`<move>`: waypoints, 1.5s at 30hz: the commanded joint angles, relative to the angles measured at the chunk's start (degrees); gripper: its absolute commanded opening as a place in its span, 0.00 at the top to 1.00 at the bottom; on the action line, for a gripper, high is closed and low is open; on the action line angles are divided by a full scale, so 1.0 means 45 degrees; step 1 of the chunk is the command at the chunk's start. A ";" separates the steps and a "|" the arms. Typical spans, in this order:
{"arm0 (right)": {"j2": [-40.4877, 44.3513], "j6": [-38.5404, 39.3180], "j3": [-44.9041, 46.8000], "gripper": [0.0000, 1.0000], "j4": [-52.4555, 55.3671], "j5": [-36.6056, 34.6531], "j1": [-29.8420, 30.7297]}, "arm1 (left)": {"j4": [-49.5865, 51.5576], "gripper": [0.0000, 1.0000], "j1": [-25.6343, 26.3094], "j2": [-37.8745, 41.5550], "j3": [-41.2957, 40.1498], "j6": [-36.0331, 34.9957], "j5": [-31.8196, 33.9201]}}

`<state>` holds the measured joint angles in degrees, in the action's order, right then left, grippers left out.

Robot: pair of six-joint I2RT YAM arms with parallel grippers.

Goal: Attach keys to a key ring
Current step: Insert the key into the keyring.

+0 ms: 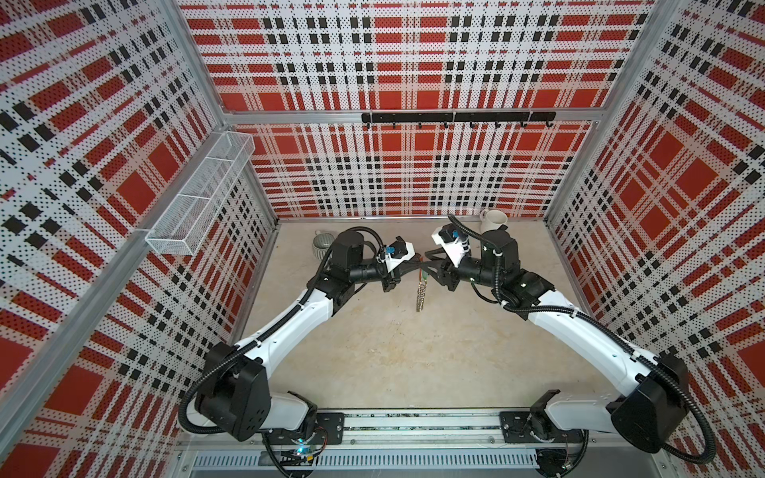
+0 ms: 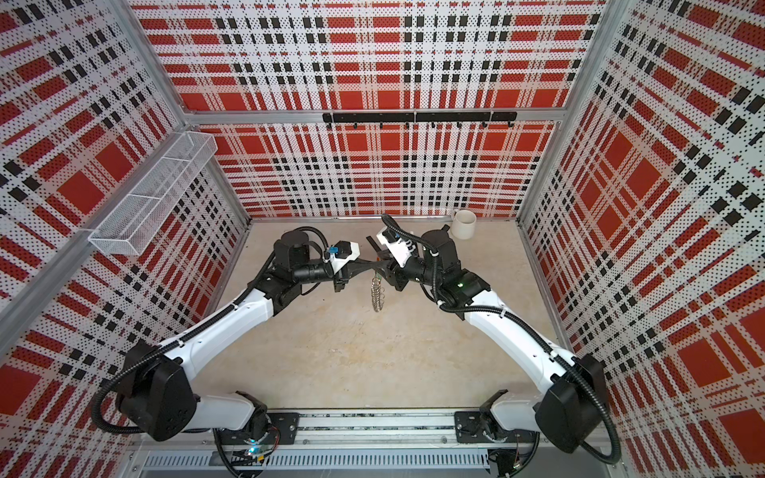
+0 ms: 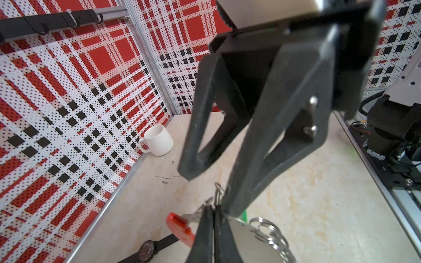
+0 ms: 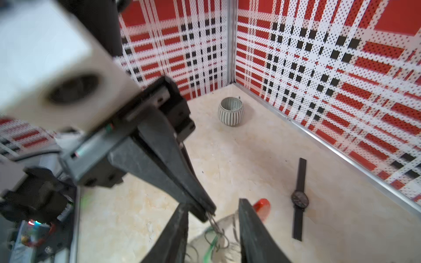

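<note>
In both top views my two grippers meet tip to tip above the middle of the table. The left gripper is shut, pinching a small silver ring at the edge of the key ring. The key ring hangs edge-on below it, its red segment to one side. The green key tag dangles from a small ring just under the pinch. My right gripper stands open, one finger on each side of the left gripper's tip and the key ring, holding nothing.
A black wristwatch lies flat on the table below the grippers. There is a white mug at the back right and a ribbed grey cup at the back left. A wire basket and a hook rail hang on the walls.
</note>
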<state>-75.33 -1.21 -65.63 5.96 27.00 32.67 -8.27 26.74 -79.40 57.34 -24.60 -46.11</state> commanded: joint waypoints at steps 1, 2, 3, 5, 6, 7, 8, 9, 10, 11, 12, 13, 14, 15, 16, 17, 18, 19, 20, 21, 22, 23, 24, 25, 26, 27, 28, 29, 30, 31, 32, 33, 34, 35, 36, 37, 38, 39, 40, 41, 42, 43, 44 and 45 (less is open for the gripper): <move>0.0351 -0.2179 0.0355 0.48 -0.1436 0.1453 -0.0693 | -0.3754 1.00 0.0083 0.0678 -0.1362 0.2243 -0.0089; 0.0382 -0.2764 0.0629 0.47 -0.2034 0.1959 -0.0932 | -0.4326 1.00 0.0099 0.0782 -0.1649 0.2558 -0.0087; 0.0421 -0.3270 0.0872 0.46 -0.2551 0.2417 -0.1144 | -0.4646 1.00 0.0118 0.0858 -0.1812 0.2776 -0.0061; 0.0504 -0.4186 0.1486 0.46 -0.3638 0.3291 -0.1481 | -0.4990 1.00 0.0146 0.0938 -0.2027 0.3121 -0.0026; 0.0545 -0.4499 0.1697 0.46 -0.4006 0.3484 -0.1553 | -0.5094 1.00 0.0157 0.0950 -0.2105 0.3240 0.0009; 0.0597 -0.4739 0.1942 0.46 -0.4366 0.3719 -0.1595 | -0.5268 1.00 0.0160 0.0989 -0.2225 0.3403 0.0023; 0.0626 -0.4945 0.2161 0.46 -0.4686 0.3925 -0.1630 | -0.5537 1.00 0.0180 0.1049 -0.2352 0.3614 0.0045; 0.0630 -0.5091 0.2315 0.46 -0.4945 0.4110 -0.1618 | -0.5830 1.00 0.0176 0.1094 -0.2505 0.3820 0.0028; 0.0629 -0.5258 0.2480 0.46 -0.5196 0.4338 -0.1633 | -0.6236 1.00 0.0175 0.1143 -0.2696 0.4034 0.0024; 0.0627 -0.5398 0.2600 0.46 -0.5394 0.4530 -0.1629 | -0.6607 1.00 0.0181 0.1177 -0.2848 0.4254 0.0010; 0.0607 -0.5530 0.2719 0.46 -0.5571 0.4722 -0.1615 | -0.6947 1.00 0.0187 0.1212 -0.2960 0.4504 -0.0012; 0.0607 -0.5621 0.2822 0.47 -0.5676 0.4847 -0.1615 | -0.7199 1.00 0.0166 0.1210 -0.3061 0.4670 -0.0018; 0.0589 -0.5751 0.2897 0.47 -0.5838 0.4996 -0.1614 | -0.7394 1.00 0.0137 0.1202 -0.3089 0.4846 -0.0057; 0.0588 -0.5906 0.2991 0.48 -0.6065 0.5121 -0.1626 | -0.7679 1.00 0.0126 0.1181 -0.3131 0.5141 -0.0063; 0.0607 -0.6033 0.3068 0.48 -0.6198 0.5223 -0.1629 | -0.7993 1.00 0.0101 0.1135 -0.3168 0.5376 -0.0122; 0.0607 -0.6169 0.3131 0.49 -0.6446 0.5324 -0.1616 | -0.8230 1.00 0.0096 0.1100 -0.3191 0.5551 -0.0144; 0.0625 -0.6278 0.3174 0.49 -0.6593 0.5364 -0.1624 | -0.8378 1.00 0.0111 0.1061 -0.3192 0.5680 -0.0143; 0.0626 -0.6339 0.3195 0.50 -0.6723 0.5406 -0.1633 | -0.8525 1.00 0.0112 0.1014 -0.3193 0.5812 -0.0135; 0.0627 -0.6385 0.3197 0.51 -0.6801 0.5444 -0.1631 | -0.8651 1.00 0.0100 0.0971 -0.3197 0.5936 -0.0121; 0.0627 -0.6453 0.3197 0.51 -0.6874 0.5463 -0.1615 | -0.8745 1.00 0.0097 0.0926 -0.3173 0.6036 -0.0108; 0.0608 -0.6502 0.3178 0.52 -0.6953 0.5483 -0.1624 | -0.8805 1.00 0.0097 0.0877 -0.3155 0.6118 -0.0110; 0.0564 -0.6531 0.3167 0.52 -0.6997 0.5517 -0.1634 | -0.8852 1.00 0.0116 0.0858 -0.3158 0.6188 -0.0111; 0.0520 -0.6578 0.3150 0.53 -0.7060 0.5551 -0.1619 | -0.8910 1.00 0.0121 0.0808 -0.3134 0.6242 -0.0109; 0.0464 -0.6649 0.3121 0.54 -0.7151 0.5598 -0.1617 | -0.8940 1.00 0.0134 0.0800 -0.3133 0.6289 -0.0106; 0.0415 -0.6682 0.3100 0.54 -0.7255 0.5638 -0.1633 | -0.8972 1.00 0.0138 0.0788 -0.3136 0.6315 -0.0121; 0.0347 -0.6679 0.3069 0.54 -0.7342 0.5694 -0.1615 | -0.8984 1.00 0.0148 0.0794 -0.3133 0.6337 -0.0110; 0.0305 -0.6674 0.3048 0.55 -0.7447 0.5736 -0.1618 | -0.8983 1.00 0.0140 0.0789 -0.3134 0.6328 -0.0123; 0.0254 -0.7082 0.3058 0.57 -0.7508 0.5754 -0.1619 | -0.8993 1.00 0.0137 0.0793 -0.3134 0.6348 -0.0099; 0.0193 -0.7124 0.3022 0.59 -0.7568 0.5775 -0.1629 | -0.9001 1.00 0.0134 0.0803 -0.3143 0.6359 -0.0091; 0.0161 -0.7161 0.2975 0.60 -0.7625 0.5804 -0.1620 | -0.9002 1.00 0.0141 0.0803 -0.3135 0.6376 -0.0099; 0.0111 -0.7210 0.2948 0.61 -0.7684 0.5830 -0.1615 | -0.9001 1.00 0.0134 0.0807 -0.3143 0.6395 -0.0081; 0.0066 -0.7278 0.2911 0.63 -0.7753 0.5887 -0.1608 | -0.9001 1.00 0.0147 0.0797 -0.3136 0.6396 -0.0051; 0.0014 -0.7338 0.2864 0.65 -0.7803 0.5923 -0.1597 | -0.9021 1.00 0.0168 0.0792 -0.3133 0.6421 -0.0049; -0.0015 -0.7369 0.2842 0.66 -0.7808 0.5948 -0.1610 | -0.9026 1.00 0.0154 0.0792 -0.3143 0.6433 -0.0028; -0.0047 -0.7414 0.2806 0.68 -0.7834 0.5970 -0.1597 | -0.9034 1.00 0.0174 0.0788 -0.3134 0.6443 -0.0020; -0.0075 -0.7408 0.2783 0.69 -0.7877 0.5981 -0.1578 | -0.9022 1.00 0.0177 0.0779 -0.3118 0.6433 -0.0019; -0.0086 -0.7429 0.2769 0.70 -0.7905 0.5938 -0.1588 | -0.9036 1.00 0.0180 0.0775 -0.3102 0.6460 -0.0027; -0.0106 -0.7421 0.2782 0.71 -0.7906 0.5933 -0.1566 | -0.9040 1.00 0.0176 0.0768 -0.3088 0.6479 -0.0027; -0.0115 -0.7465 0.2756 0.72 -0.7924 0.5918 -0.1561 | -0.9041 1.00 0.0181 0.0758 -0.3075 0.6476 -0.0021; -0.0130 -0.7482 0.2760 0.73 -0.7939 0.5914 -0.1548 | -0.9043 1.00 0.0174 0.0768 -0.3070 0.6480 -0.0008; -0.0152 -0.7486 0.2738 0.75 -0.7964 0.5933 -0.1546 | -0.9045 1.00 0.0196 0.0766 -0.3058 0.6471 -0.0005; -0.0172 -0.7485 0.2715 0.75 -0.7936 0.5943 -0.1527 | -0.9050 1.00 0.0174 0.0757 -0.3050 0.6471 0.0002; -0.0192 -0.7498 0.2681 0.75 -0.7926 0.5984 -0.1514 | -0.9053 1.00 0.0203 0.0740 -0.3060 0.6471 -0.0003; -0.0222 -0.7477 0.2634 0.76 -0.7861 0.5990 -0.1505 | -0.9078 1.00 0.0195 0.0738 -0.3075 0.6467 0.0000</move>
<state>-75.66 -34.52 -51.79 -27.75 52.88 25.45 -46.02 27.16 -75.88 42.98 4.12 -46.22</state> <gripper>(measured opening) 0.249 0.046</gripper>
